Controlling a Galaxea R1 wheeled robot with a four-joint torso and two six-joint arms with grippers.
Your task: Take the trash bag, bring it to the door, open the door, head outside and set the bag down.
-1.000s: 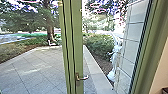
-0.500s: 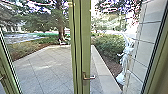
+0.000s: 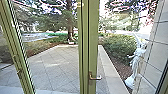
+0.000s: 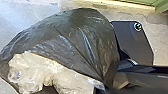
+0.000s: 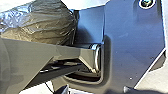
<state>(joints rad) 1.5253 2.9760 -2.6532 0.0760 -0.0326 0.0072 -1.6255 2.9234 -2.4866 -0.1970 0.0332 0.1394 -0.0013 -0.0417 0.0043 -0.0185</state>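
Bulging just beyond the left gripper (image 4: 74,89), the trash bag (image 4: 82,37) seems caught in its closed grasp.

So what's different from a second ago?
The robot's view has swung to its left: the door handle and white statue now appear further right, with more of the green frame at the left showing. The handle and statue themselves haven't visibly moved.

Glazed doorway of a building, facing a paved patio (image 3: 53,67): green door frame (image 3: 93,45), metal lever handle (image 3: 95,77), shrubs (image 3: 120,47) and 1 white statue (image 3: 136,62).
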